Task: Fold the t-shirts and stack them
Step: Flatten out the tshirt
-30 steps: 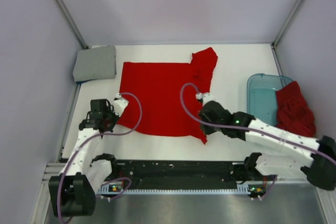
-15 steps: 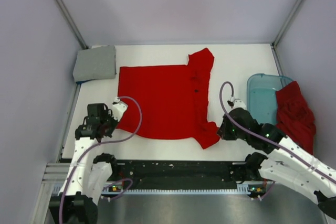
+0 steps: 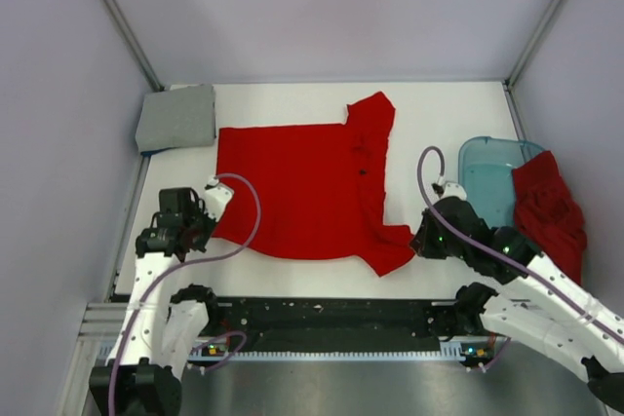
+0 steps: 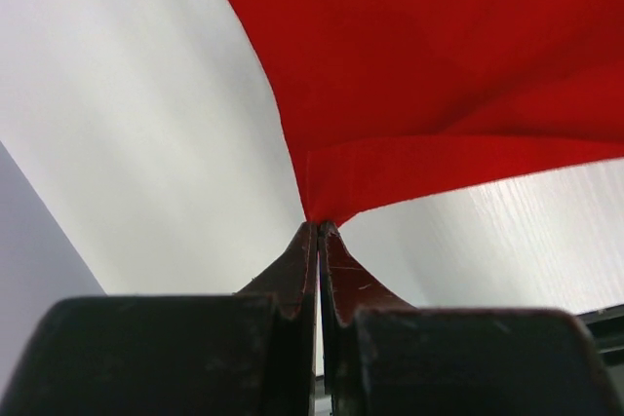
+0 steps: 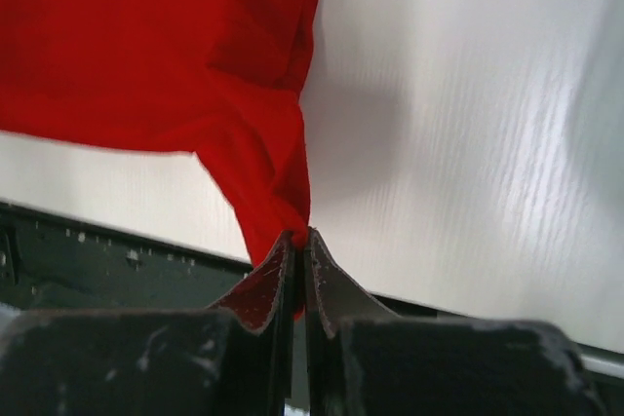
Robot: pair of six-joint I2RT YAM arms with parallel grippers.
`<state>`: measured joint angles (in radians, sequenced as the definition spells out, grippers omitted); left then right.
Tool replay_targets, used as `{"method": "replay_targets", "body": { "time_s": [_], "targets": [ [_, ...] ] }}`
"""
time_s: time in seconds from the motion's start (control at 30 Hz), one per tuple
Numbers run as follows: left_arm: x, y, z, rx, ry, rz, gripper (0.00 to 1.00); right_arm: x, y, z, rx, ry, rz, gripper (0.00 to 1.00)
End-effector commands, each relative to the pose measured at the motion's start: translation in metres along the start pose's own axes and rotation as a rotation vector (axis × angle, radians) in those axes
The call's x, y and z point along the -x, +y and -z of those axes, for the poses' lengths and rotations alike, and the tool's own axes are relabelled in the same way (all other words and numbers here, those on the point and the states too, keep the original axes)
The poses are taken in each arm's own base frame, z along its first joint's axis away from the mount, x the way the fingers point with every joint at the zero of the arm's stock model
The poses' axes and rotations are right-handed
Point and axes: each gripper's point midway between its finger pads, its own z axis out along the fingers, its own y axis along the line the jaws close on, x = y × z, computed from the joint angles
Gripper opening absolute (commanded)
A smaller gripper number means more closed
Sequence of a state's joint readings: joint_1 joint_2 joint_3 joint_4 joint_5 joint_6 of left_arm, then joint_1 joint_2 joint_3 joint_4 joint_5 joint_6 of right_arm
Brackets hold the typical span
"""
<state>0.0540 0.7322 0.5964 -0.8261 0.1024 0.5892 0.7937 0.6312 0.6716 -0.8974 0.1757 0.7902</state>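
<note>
A bright red t-shirt [image 3: 297, 187] lies spread on the white table, one sleeve pointing to the back right. My left gripper [image 3: 208, 224] is shut on its near left corner, seen pinched between the jaws in the left wrist view [image 4: 319, 225]. My right gripper [image 3: 417, 240] is shut on its near right corner, the cloth [image 5: 263, 182] bunched into the closed jaws. A darker red t-shirt [image 3: 548, 211] hangs crumpled over the right rim of a tub. A folded light grey t-shirt [image 3: 176, 117] lies at the back left.
A translucent light-blue plastic tub [image 3: 485, 177] stands at the right edge. The black rail [image 3: 331, 314] with the arm bases runs along the near edge. Metal frame posts rise at the back corners; grey walls close both sides.
Both grippers have pulled the bright red shirt's near corners apart: the right one moved a little right, the left slightly nearer. The shirt now lies wider and flatter.
</note>
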Motion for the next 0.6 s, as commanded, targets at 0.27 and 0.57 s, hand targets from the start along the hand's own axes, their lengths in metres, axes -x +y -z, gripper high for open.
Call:
{"method": "replay_targets", "body": {
  "time_s": [0.27, 0.57],
  "targets": [
    [0.336, 0.21, 0.133, 0.408, -0.645, 0.103, 0.0, 0.431, 0.079, 0.078, 0.145, -0.695, 0.049, 0.0],
    [0.384, 0.216, 0.204, 0.445, -0.867, 0.032, 0.0, 0.453, 0.083, 0.201, 0.129, -0.963, 0.153, 0.0]
  ]
}}
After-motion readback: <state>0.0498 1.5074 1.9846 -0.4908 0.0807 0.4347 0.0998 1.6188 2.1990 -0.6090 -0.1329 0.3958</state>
